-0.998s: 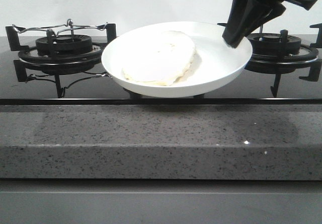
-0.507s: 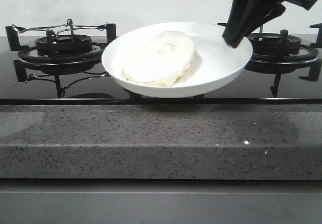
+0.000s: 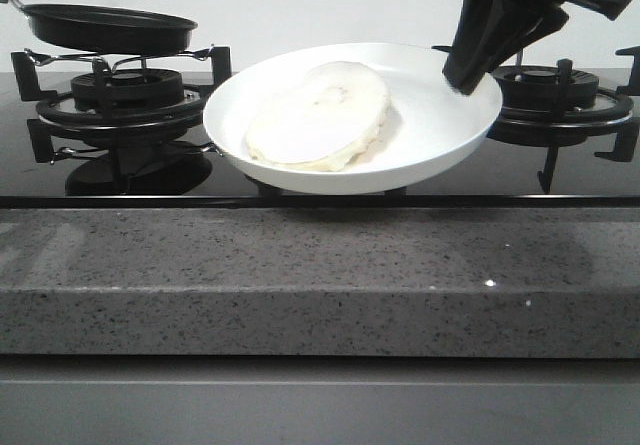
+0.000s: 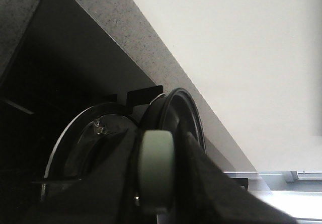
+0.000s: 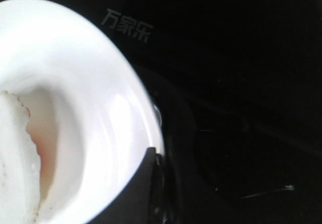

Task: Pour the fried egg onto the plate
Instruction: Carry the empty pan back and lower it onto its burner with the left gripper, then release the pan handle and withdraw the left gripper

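The white plate (image 3: 440, 125) hangs tilted above the hob's middle, with the pale fried egg (image 3: 318, 115) lying on its left half. My right gripper (image 3: 468, 75) is shut on the plate's right rim. In the right wrist view the plate (image 5: 90, 83), the egg's edge (image 5: 15, 153) and that gripper (image 5: 156, 156) all show. The black frying pan (image 3: 110, 27) hovers level above the left burner and looks empty. In the left wrist view my left gripper (image 4: 157, 148) is shut on the pan's pale green handle (image 4: 157, 168). That gripper is out of the front view.
A left burner with its grate (image 3: 130, 90) sits under the pan, and a right burner (image 3: 560, 90) sits behind the right gripper. The black glass hob (image 3: 320, 187) lies below the plate. A grey speckled counter edge (image 3: 320, 275) runs along the front.
The black pan has come down from above the picture's top to just above the left burner, a little further left. The plate, egg and right gripper have stayed put.
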`<control>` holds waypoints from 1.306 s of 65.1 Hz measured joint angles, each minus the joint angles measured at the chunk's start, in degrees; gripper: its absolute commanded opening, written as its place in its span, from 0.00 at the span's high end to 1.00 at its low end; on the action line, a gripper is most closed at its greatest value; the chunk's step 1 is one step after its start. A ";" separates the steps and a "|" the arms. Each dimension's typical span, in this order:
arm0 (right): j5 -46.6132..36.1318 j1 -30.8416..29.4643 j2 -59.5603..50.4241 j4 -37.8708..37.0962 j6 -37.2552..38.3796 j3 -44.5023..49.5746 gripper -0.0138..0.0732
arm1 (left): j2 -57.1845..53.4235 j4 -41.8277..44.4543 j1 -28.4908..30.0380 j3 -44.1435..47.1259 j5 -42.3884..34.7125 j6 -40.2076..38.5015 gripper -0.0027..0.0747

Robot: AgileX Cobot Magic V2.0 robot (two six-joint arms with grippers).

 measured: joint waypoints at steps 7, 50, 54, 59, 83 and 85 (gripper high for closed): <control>0.00 0.00 0.00 0.00 0.00 0.00 0.92 | 0.00 0.36 0.00 0.57 0.00 -0.34 0.99; 0.00 0.00 0.00 0.00 0.00 0.00 0.92 | 0.00 1.46 -0.52 1.26 0.00 -0.59 0.73; 0.00 0.00 0.00 0.00 0.00 0.00 0.92 | 0.00 1.94 -0.64 1.26 0.00 -0.59 0.69; 0.00 0.00 0.00 0.00 0.00 0.00 0.92 | 0.00 2.62 -0.64 1.26 0.35 -0.47 0.62; 0.00 0.00 0.00 0.00 0.00 0.00 0.92 | 0.00 4.87 -0.64 1.26 3.04 -0.47 0.30; 0.00 0.00 0.00 0.00 0.00 0.00 0.92 | 0.00 5.07 -0.64 1.26 3.50 -0.47 0.30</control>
